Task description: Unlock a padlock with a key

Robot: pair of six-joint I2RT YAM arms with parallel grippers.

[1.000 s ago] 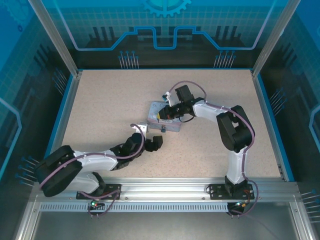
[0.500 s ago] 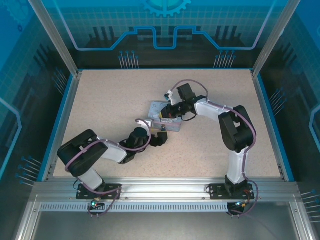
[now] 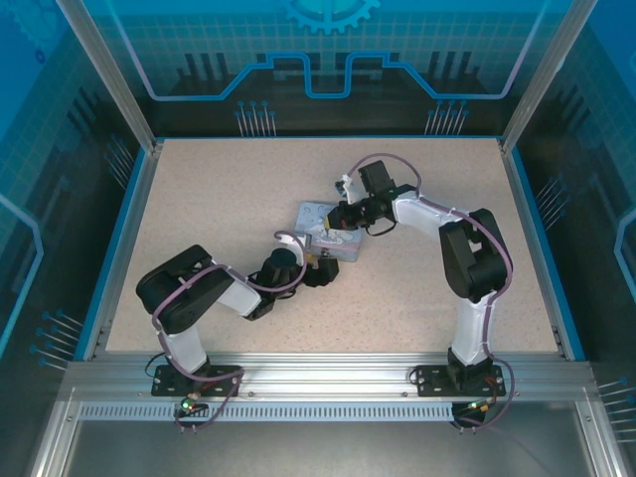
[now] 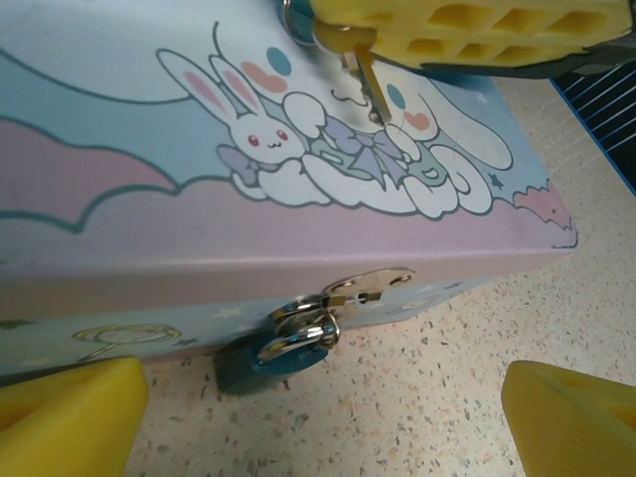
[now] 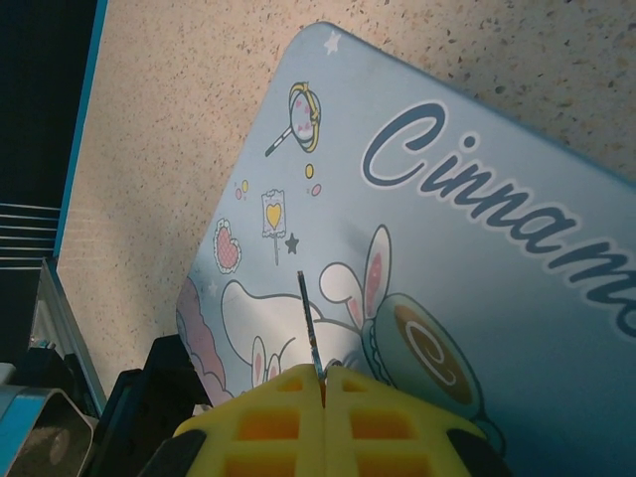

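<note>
Padlock [image 4: 268, 360]: small, rigid, probably light, free to swing; hangs at the 6 o'clock wall of tin [image 4: 149, 179]. Grip its body sides.
Left gripper [image 4: 318, 417]: spread, empty, flanking it.
Key [image 5: 310, 323]: thin, slippery; right gripper [image 5: 323, 393] clenched on its bow, blade slanting down above tin.

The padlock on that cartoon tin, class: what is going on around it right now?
The right end effector is shut on the key, holding it with its tip pointing at the top of the tin. The left end effector is open and faces the padlock, which hangs from the clasp on the tin's front wall. The key is not yet in the padlock.
</note>
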